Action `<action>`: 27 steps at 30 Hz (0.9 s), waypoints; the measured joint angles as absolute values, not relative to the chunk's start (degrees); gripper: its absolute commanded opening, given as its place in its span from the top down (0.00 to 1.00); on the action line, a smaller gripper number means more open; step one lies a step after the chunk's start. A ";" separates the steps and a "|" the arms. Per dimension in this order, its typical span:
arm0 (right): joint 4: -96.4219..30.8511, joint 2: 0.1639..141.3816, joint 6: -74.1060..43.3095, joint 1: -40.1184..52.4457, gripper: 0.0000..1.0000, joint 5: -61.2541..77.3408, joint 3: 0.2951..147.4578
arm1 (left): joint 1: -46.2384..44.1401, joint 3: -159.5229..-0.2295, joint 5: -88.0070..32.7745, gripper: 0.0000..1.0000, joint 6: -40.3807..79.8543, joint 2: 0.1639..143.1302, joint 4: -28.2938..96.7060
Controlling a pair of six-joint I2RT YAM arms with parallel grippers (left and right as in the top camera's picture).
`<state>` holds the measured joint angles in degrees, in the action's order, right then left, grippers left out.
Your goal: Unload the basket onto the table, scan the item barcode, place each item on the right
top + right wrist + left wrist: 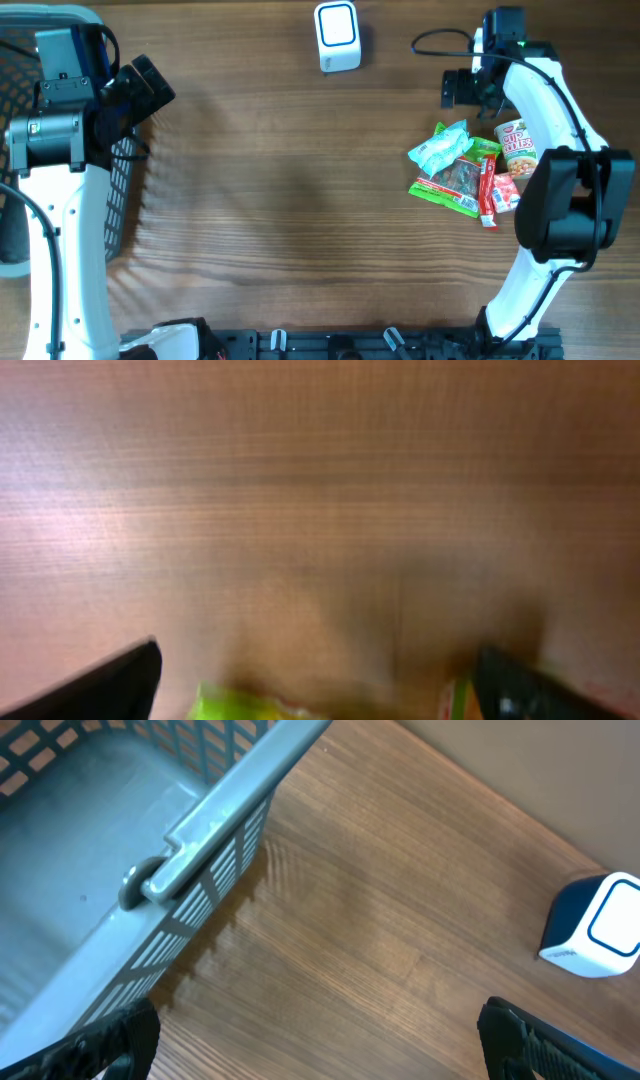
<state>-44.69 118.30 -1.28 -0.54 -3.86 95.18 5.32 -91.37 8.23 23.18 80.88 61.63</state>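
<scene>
A pile of items lies at the right of the table: a teal packet (441, 149), a green packet (452, 186), a cup of noodles (517, 148) and a red sachet (488, 194). The white and blue scanner (337, 36) stands at the table's far edge; the left wrist view also catches the scanner (598, 926). My right gripper (469, 92) hovers just beyond the pile, open and empty. In its wrist view the right gripper (320, 695) spans bare wood, with the green packet (240, 706) blurred at the bottom edge. My left gripper (140, 95) is open beside the basket.
A grey plastic basket (20, 60) sits at the far left under the left arm; its slotted wall (200, 850) fills the upper left of the left wrist view. Bare wooden tabletop lies between the basket and the pile.
</scene>
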 measured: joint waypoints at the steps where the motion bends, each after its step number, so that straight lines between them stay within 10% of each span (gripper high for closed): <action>1: -40.25 118.30 -1.28 -0.54 0.00 -3.86 95.26 | 5.32 -91.37 8.21 0.00 23.18 80.88 61.45; 12: -32.36 116.18 -1.28 1.74 0.00 -4.08 95.26 | 5.32 -91.37 8.23 0.00 23.18 80.88 61.65; 27: -37.12 59.96 -1.28 13.21 0.00 -6.11 95.39 | 5.32 -91.37 8.21 0.00 23.18 80.88 61.60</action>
<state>-37.12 59.96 -1.28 13.21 -6.11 95.39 5.32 -91.37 8.21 23.18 80.88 61.60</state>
